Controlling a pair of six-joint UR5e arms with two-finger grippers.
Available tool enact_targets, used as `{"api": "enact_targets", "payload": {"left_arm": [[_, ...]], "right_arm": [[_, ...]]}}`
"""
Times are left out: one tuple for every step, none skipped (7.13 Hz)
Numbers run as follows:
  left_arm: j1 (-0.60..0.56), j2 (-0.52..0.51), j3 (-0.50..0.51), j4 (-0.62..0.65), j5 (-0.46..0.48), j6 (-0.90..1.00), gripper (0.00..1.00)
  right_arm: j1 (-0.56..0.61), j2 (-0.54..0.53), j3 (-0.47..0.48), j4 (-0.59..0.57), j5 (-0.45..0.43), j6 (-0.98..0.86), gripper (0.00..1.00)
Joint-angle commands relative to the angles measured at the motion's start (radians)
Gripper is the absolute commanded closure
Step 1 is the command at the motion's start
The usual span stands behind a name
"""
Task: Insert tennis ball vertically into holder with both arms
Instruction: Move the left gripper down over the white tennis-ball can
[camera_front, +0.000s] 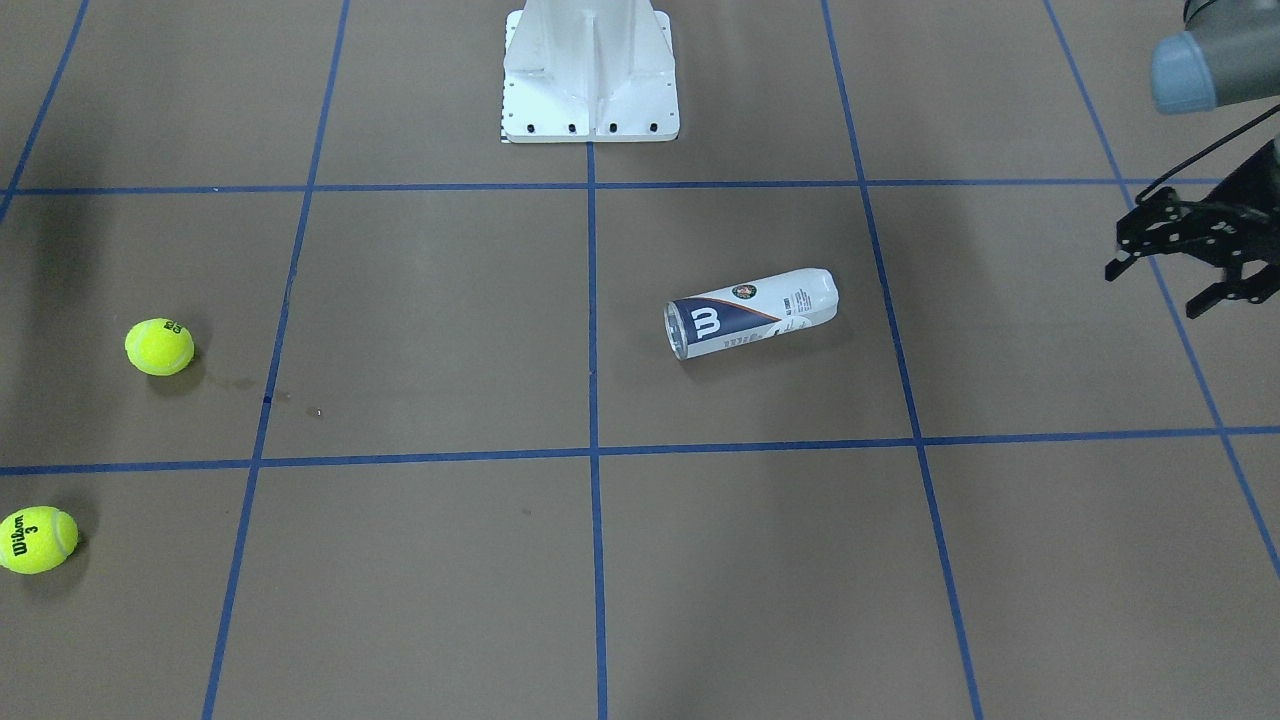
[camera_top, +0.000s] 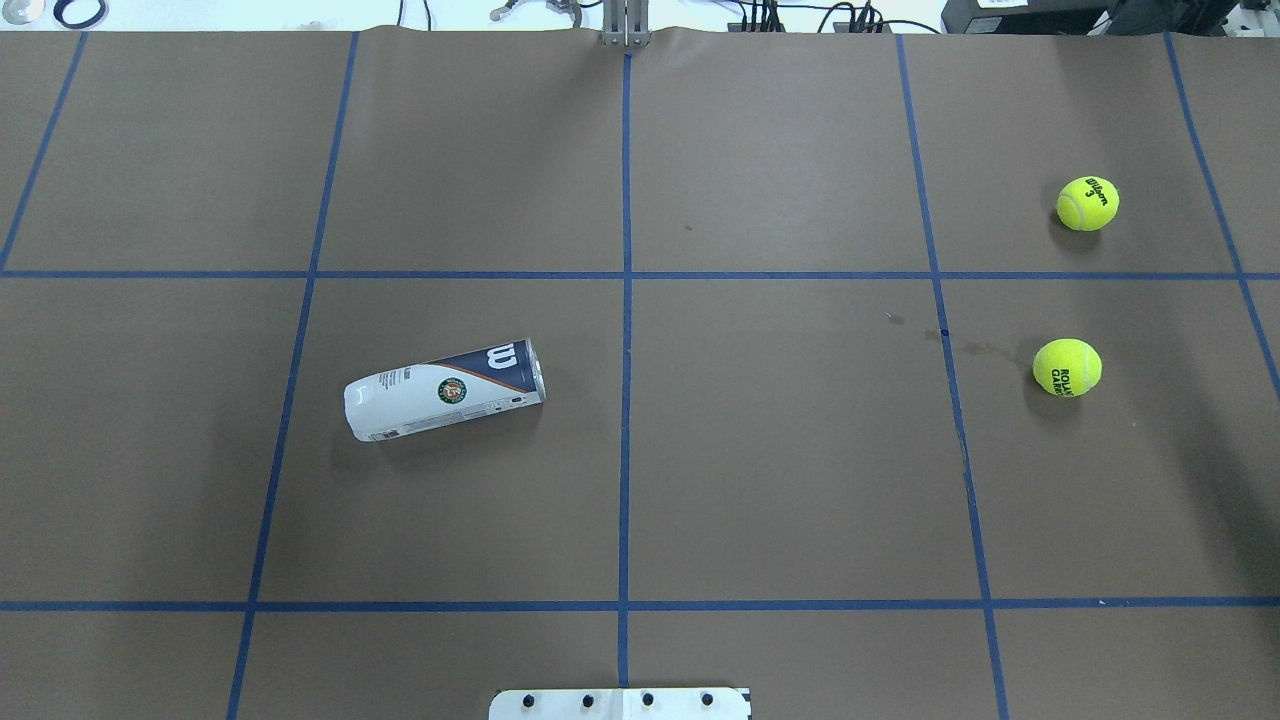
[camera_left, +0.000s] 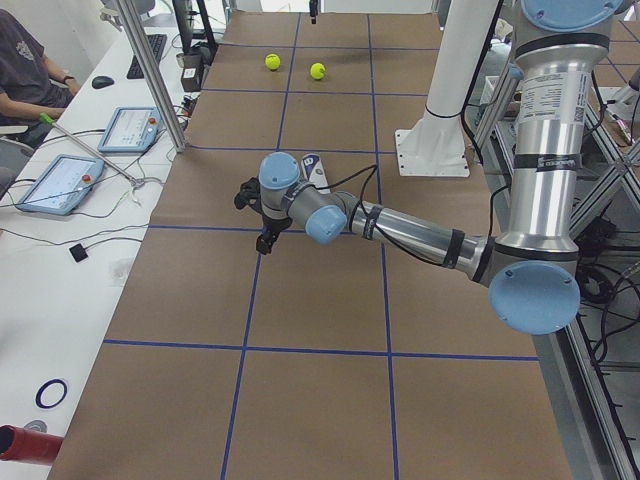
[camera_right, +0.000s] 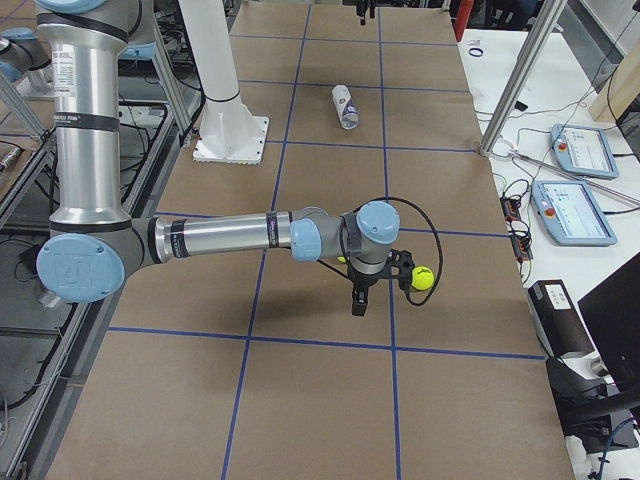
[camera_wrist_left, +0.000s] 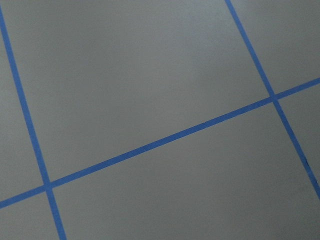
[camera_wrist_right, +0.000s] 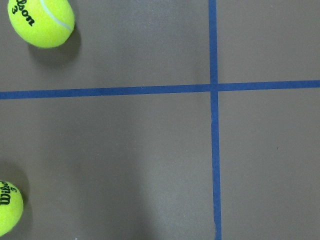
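The holder (camera_front: 750, 313) lies on its side on the brown table, its open end toward the centre line; it also shows in the overhead view (camera_top: 445, 390) and the right side view (camera_right: 344, 106). Two yellow tennis balls (camera_front: 159, 347) (camera_front: 38, 540) rest far from it on the robot's right side (camera_top: 1067, 367) (camera_top: 1087, 203). My left gripper (camera_front: 1155, 290) hovers open and empty, well off to the side of the holder. My right gripper (camera_right: 372, 290) hangs over the table beside one ball (camera_right: 422, 278); it is open. The right wrist view shows both balls (camera_wrist_right: 41, 22) (camera_wrist_right: 7, 215).
The white robot base (camera_front: 590, 80) stands at the table's robot-side edge. Blue tape lines (camera_top: 625, 330) grid the table. A metal post (camera_left: 150, 70) and a desk with tablets (camera_left: 58, 183) and a seated operator (camera_left: 20, 60) lie beyond the far side.
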Motion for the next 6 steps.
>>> {"api": "enact_targets", "payload": {"left_arm": [[0.148, -0.184, 0.007, -0.005, 0.041, 0.004, 0.00], [0.232, -0.220, 0.016, -0.003, 0.042, 0.064, 0.01], [0.248, -0.263, 0.022, -0.003, 0.039, 0.099, 0.00], [0.268, -0.289, 0.016, -0.003, 0.070, 0.093, 0.00], [0.320, -0.312, 0.007, -0.005, 0.165, 0.092, 0.00], [0.366, -0.331, 0.005, -0.005, 0.243, 0.090, 0.00]], "right_arm": [[-0.001, -0.001, 0.000, 0.000, 0.016, 0.000, 0.01], [-0.001, 0.001, 0.000, 0.000, 0.016, 0.000, 0.01], [-0.001, 0.001, 0.000, 0.000, 0.017, 0.002, 0.01], [-0.001, 0.001, 0.000, 0.000, 0.019, 0.002, 0.01], [-0.002, 0.001, -0.002, 0.000, 0.019, 0.002, 0.01], [-0.002, 0.001, -0.002, -0.002, 0.029, 0.002, 0.01]]}}
